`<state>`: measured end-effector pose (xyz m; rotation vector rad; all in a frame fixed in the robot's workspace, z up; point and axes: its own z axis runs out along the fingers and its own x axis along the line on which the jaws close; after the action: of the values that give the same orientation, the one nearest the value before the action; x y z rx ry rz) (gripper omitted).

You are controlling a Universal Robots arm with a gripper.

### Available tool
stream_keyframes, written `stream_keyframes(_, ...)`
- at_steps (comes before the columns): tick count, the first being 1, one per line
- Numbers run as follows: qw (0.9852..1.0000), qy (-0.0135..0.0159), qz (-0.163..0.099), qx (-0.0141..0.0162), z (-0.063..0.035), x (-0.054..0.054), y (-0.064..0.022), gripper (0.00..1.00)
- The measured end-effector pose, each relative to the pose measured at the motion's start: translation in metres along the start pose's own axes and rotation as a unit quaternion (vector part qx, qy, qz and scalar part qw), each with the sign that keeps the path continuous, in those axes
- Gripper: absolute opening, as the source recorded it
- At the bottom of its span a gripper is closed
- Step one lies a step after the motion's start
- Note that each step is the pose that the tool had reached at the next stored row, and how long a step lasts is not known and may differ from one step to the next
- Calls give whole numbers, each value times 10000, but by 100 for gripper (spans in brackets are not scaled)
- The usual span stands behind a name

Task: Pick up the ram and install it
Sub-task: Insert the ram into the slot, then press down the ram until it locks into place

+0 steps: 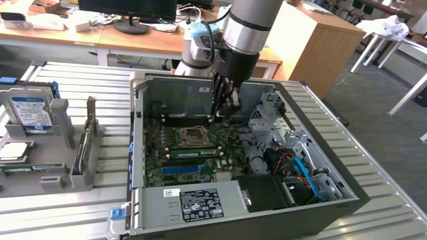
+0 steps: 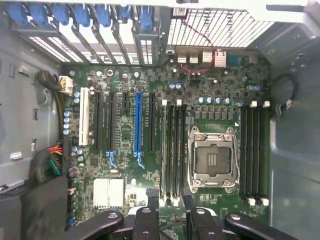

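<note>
Exterior view: ram stood on edge in a motherboard slot just near of the CPU socket, long axis left-to-right; gripper, jaws parted and empty, hung above, beyond it and slightly to its right.

Silver-grey arm, pale blue joint cap, black claw

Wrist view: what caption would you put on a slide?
Open gripper hovering over a motherboard, above the memory slots beside the processor socket.
</note>
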<state>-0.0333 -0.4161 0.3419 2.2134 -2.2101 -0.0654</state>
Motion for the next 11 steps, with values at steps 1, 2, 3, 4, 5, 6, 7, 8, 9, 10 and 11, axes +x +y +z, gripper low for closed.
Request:
stream_keyframes(1,10000,0,0,0,-29,-1,1,31)
stream_keyframes(2,10000,0,0,0,-53,-1,2,31)
stream_keyframes(3,10000,0,0,0,-75,-2,3,31)
stream_keyframes(4,10000,0,0,0,-92,-2,3,31)
stream_keyframes(5,10000,0,0,0,-107,-2,4,31)
stream_keyframes(6,10000,0,0,0,-112,-2,4,31)
stream_keyframes(7,10000,-1,0,0,-112,-2,4,31)
stream_keyframes(8,10000,-1,0,0,-112,-2,4,31)
stream_keyframes(9,10000,0,0,0,-112,-2,4,31)
stream_keyframes(10,10000,0,0,0,-113,-2,4,31)
stream_keyframes(11,10000,0,0,0,-112,-2,4,31)
